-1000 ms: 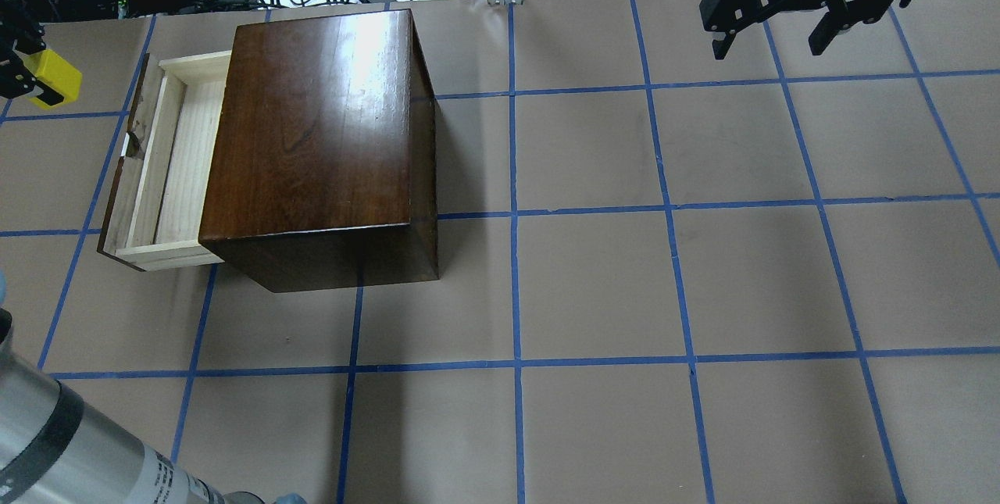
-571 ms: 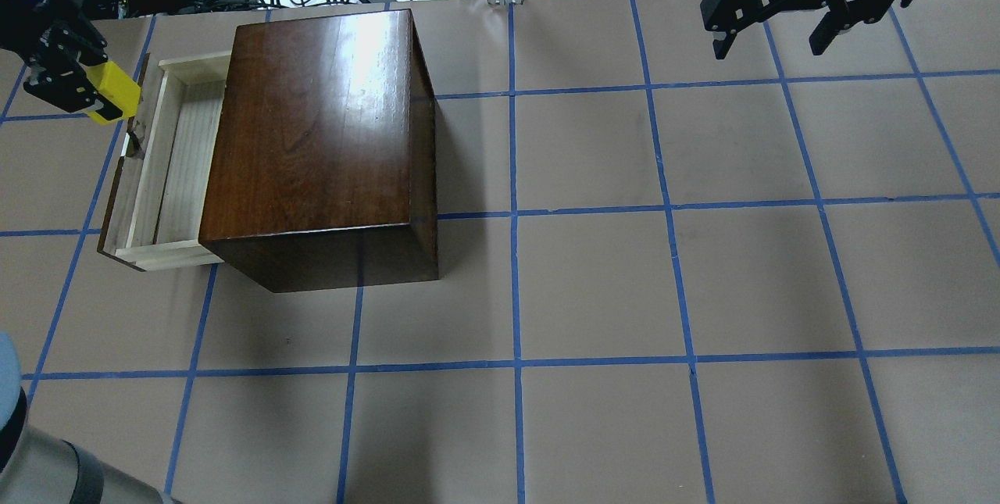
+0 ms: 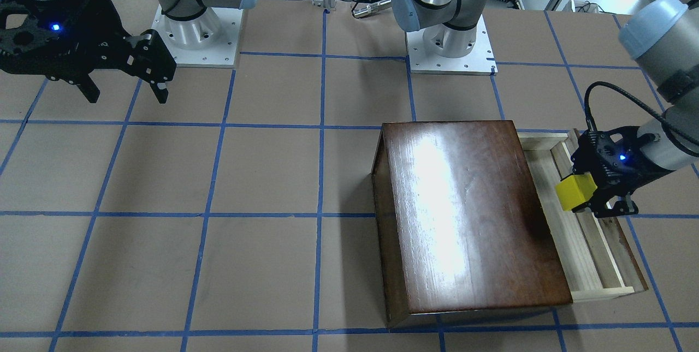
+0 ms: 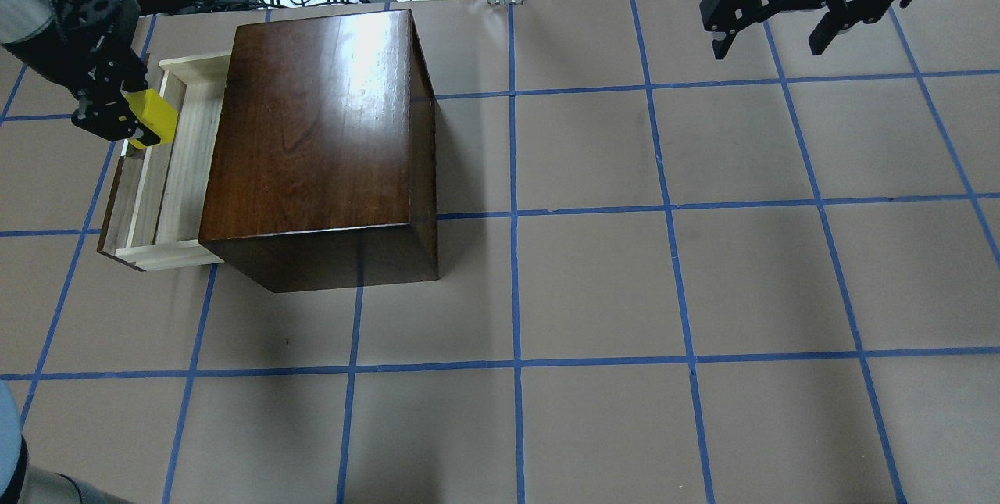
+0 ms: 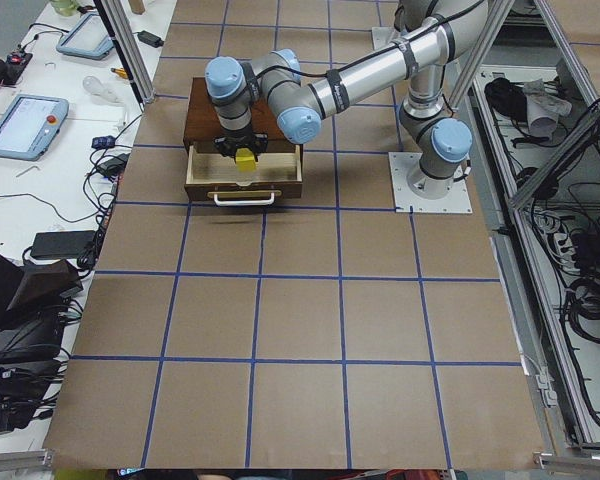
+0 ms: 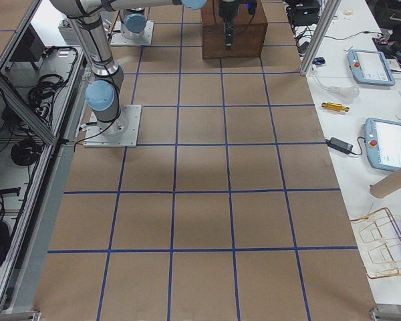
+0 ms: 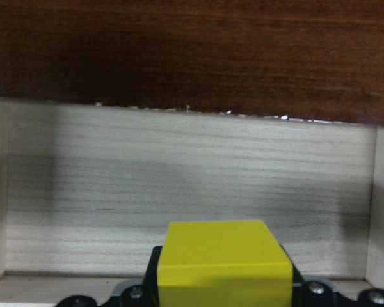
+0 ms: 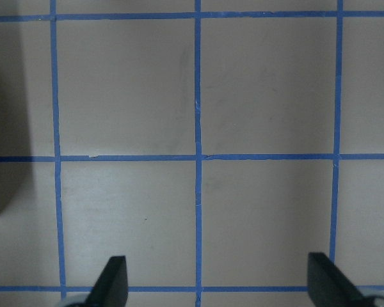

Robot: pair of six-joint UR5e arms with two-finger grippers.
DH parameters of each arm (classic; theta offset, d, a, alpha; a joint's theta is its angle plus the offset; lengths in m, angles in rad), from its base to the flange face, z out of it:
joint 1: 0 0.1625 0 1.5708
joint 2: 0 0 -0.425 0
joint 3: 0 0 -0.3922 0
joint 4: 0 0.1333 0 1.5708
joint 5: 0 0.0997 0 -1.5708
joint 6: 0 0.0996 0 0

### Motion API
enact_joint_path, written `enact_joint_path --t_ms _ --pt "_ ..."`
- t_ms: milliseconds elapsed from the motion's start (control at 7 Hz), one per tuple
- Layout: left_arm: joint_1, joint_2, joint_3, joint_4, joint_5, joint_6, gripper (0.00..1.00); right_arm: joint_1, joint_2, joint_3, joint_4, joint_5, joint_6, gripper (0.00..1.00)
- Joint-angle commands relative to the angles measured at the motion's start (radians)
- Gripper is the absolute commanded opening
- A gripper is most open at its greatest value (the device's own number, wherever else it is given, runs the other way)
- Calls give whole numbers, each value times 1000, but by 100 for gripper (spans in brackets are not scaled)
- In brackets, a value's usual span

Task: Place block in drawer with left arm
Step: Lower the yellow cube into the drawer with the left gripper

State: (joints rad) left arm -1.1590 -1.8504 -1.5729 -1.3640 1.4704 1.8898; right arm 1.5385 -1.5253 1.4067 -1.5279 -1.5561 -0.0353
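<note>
The brown-papered bench, gridded with blue tape, carried a glossy dark box toward its left end. The left arm's fingers pinched the yellow block by two opposite sides, most of it jutting past their tips, probably so it could drop cleanly once they parted. Directly beneath the fingers lay the pale floor of the pulled-out drawer, and just beyond them rose the box's front; the block hung above the tray, not yet resting in it. The left wrist view showed what the overhead could not: the block roughly centred between the drawer's side walls. The left side view placed it over the tray rather than short of it. Far off to their side, the right arm's fingers were spread over the paper, holding nothing.
</note>
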Motion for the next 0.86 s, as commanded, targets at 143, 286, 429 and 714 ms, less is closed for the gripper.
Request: enact_joint_path --t_ms 143,286,429,714 --pt "1 -6 -97 152 34 43 0 0 0 0 0 1 0 100" --pt "1 -6 -108 154 28 41 0 0 -1 0 0 1 0 100" --pt "4 -7 -119 155 24 43 0 0 0 0 0 -1 0 100" --pt "4 -7 -119 157 19 41 0 0 0 0 0 1 0 100"
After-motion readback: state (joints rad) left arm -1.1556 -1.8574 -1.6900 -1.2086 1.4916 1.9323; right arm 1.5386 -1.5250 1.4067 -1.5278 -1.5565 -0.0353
